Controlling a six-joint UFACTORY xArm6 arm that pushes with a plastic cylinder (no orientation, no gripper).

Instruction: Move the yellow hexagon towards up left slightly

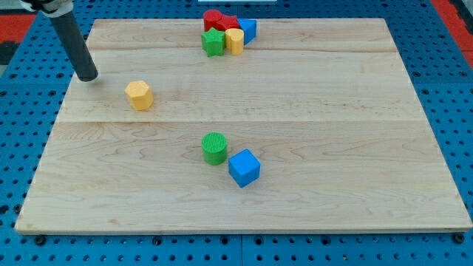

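A wooden tabletop (310, 111) holds a yellow hexagon (139, 95) near its left edge, toward the far left corner. The rod's tip (88, 76) rests apart from it, closer to that corner. There is no hand, only the rod.

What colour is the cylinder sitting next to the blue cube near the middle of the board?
Green, with a ribbed top: the green cylinder, clearest in the camera view.

Yellow hexagon (139, 95), ridged green cylinder (214, 148), blue cube (244, 168), a cluster of red, green, yellow and blue blocks (228, 32), pale striped wooden board (332, 111), blue pegboard (451, 96), dark rod (74, 44).
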